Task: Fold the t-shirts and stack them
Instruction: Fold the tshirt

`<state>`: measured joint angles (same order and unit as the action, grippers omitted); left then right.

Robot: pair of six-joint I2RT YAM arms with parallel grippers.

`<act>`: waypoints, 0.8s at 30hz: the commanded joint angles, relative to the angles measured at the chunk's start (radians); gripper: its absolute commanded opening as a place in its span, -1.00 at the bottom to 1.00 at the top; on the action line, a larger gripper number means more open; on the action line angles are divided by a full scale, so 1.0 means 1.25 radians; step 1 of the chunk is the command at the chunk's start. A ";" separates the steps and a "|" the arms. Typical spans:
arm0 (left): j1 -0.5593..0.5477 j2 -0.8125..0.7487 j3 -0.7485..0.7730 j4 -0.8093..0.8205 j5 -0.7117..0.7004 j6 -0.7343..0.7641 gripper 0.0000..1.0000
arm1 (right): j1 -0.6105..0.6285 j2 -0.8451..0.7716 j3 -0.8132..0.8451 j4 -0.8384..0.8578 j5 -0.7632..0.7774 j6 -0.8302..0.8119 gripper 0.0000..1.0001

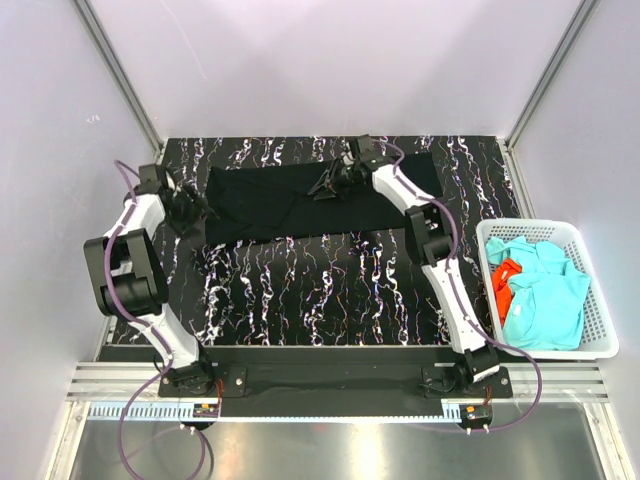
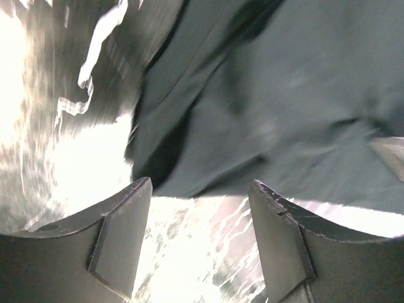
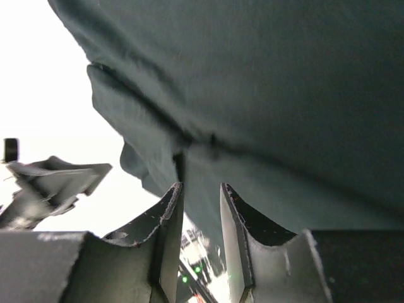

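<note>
- Top external view: a black shirt (image 1: 290,205) lies spread as a wide band across the far half of the table (image 1: 300,300). Its long axis runs left to right, and its front edge sags unevenly toward the arms.
- Left gripper (image 1: 190,212) sits at the band's left end, on or just over the cloth there. Right gripper (image 1: 333,185) is over the far edge near the middle, so each arm has its own stretch within reach.
- Left wrist view: the two dark fingers (image 2: 120,233) stand well spread with nothing between them. The shirt's hem begins just beyond the tips, and bright table shows below it.
- Right wrist view: the fingers (image 3: 165,240) stand narrowly apart and light shows through the gap lower down. A ridge of cloth meets the tips, and whether it is pinched cannot be told.
- Judging by this layout, the coming fold turns on that left-to-right axis. The left arm is nearer the end that would be carried inward, and the right arm is nearer the centre line.
- Cloth is matte, soft and limp, with shallow creases and a rolled seam. It is likely to drag and bunch unless lifted evenly.
- Tabletop is black with white marbled streaks and glares under the wrist cameras.
- At the table's right side, well apart from both grippers, a white lattice basket (image 1: 598,300) holds crumpled turquoise shirts (image 1: 545,300) and an orange-red one (image 1: 505,280), not yet folded.
</note>
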<state>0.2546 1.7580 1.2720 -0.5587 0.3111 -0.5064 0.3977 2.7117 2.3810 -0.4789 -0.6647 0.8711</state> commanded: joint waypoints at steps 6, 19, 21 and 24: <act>0.020 0.000 -0.074 0.068 0.028 -0.055 0.31 | -0.076 -0.233 -0.176 -0.104 0.052 -0.142 -0.33; 0.028 0.061 -0.090 0.098 0.046 -0.082 -0.11 | -0.204 -0.316 -0.388 -0.106 0.148 -0.229 -0.42; 0.032 0.076 -0.074 0.098 0.043 -0.074 -0.25 | -0.210 -0.319 -0.401 -0.111 0.161 -0.235 -0.43; 0.047 0.093 -0.065 0.100 0.044 -0.064 -0.69 | -0.215 -0.322 -0.423 -0.131 0.213 -0.238 -0.47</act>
<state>0.2913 1.8637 1.1461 -0.4732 0.3454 -0.6067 0.1211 2.3695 1.8713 -0.6197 -0.4683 0.6060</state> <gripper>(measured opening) 0.201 0.272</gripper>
